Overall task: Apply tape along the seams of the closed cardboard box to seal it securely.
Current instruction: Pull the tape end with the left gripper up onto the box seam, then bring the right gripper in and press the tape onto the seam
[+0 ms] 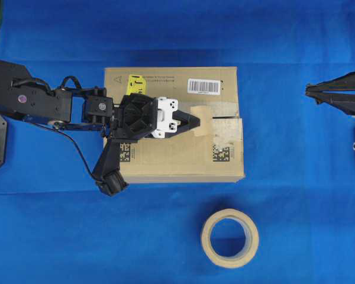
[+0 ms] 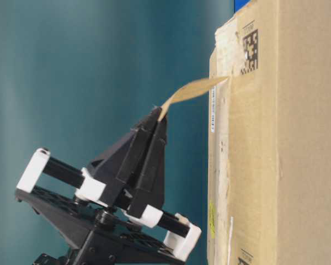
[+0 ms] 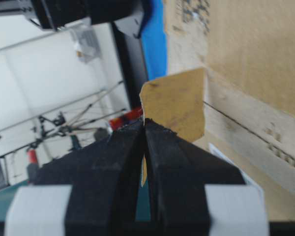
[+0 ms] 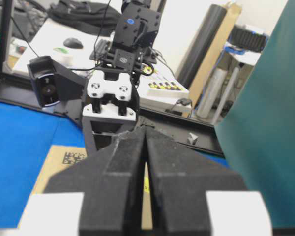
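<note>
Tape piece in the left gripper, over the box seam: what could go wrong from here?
1. The left gripper pinches only one end of the tape; the far end just meets the cardboard box while the middle arches free, so it may crease or stick to itself.
2. It sits over torn old tape beside the seams, so adhesion may be weak.
3. The right gripper is shut off at the side, so nothing braces the box if the pull drags it.
</note>
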Robot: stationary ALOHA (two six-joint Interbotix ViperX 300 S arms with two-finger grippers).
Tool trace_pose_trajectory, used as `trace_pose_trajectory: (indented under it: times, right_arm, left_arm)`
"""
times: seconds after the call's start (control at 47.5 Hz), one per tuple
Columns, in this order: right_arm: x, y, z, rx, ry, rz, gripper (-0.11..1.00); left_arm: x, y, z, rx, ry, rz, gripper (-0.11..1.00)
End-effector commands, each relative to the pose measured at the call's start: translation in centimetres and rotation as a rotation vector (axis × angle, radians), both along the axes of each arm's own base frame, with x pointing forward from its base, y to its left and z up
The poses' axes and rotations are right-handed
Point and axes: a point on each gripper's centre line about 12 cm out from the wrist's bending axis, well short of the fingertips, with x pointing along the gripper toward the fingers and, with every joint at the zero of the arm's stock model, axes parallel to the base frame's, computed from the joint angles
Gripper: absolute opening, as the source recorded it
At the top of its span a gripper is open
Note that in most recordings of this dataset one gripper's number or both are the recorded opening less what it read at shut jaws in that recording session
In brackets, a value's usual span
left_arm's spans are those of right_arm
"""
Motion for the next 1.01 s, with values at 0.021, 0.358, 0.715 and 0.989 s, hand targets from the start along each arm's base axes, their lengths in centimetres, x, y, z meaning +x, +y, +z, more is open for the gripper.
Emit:
trace_pose_trajectory:
  times: [0.021, 0.358, 0.715, 0.989]
  right_arm:
    - [0.1, 0.0, 1.1, -0.006, -0.026, -0.001, 0.0]
    - [0.3, 0.0, 0.6, -0.011, -0.001, -0.001, 0.0]
    - [0.6, 0.0, 0.3, -0.004, 0.009, -0.001, 0.0]
    - [0.9, 0.0, 0.3, 0.014, 0.008, 0.002, 0.0]
  left_arm:
    - [-0.1, 0.2, 1.6, 0.001, -0.031, 0.003, 0.0]
    - [-1.1, 0.2, 0.6, -0.009, 0.11, 0.005, 0.0]
    - [-2.9, 0.9, 0.1, -0.006, 0.241, 0.019, 0.0]
    - [-3.1, 0.9, -0.4, -0.005, 0.282, 0.018, 0.0]
